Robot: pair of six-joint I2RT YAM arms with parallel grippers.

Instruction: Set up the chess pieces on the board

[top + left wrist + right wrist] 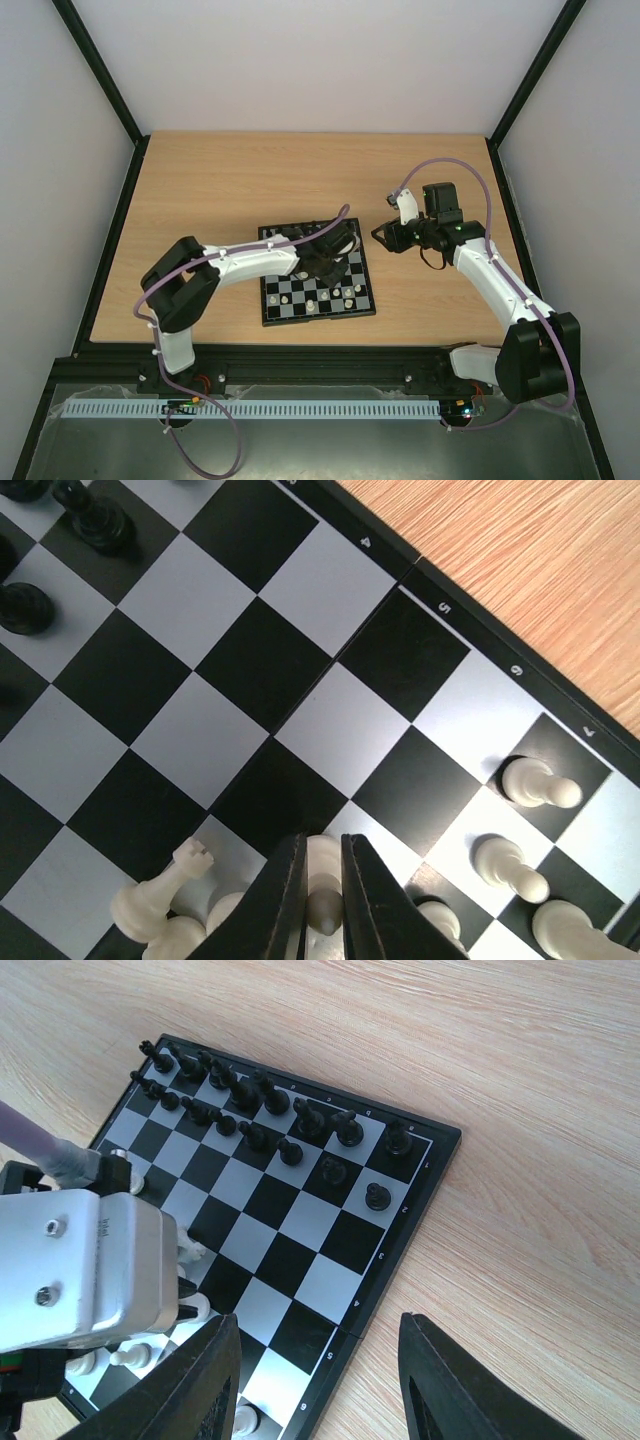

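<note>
The board (318, 318) lies at the table's middle. Black pieces (245, 1095) fill its two far rows, with two black pawns (377, 1197) nearer its right edge. Cream-white pieces (312, 303) stand on the near rows. My left gripper (322, 880) hangs low over the board's (250, 660) white side, shut on a cream-white piece (323, 895). A white rook (160, 890) leans to its left, and white pawns (540, 783) stand to its right. My right gripper (325, 1380) is open and empty over the table just right of the board.
The wooden table (250, 180) is bounded by a black frame and pale walls. My left arm (250, 262) reaches across the board's left half and hides part of it. The left gripper's white body (80, 1270) fills the right wrist view's left side.
</note>
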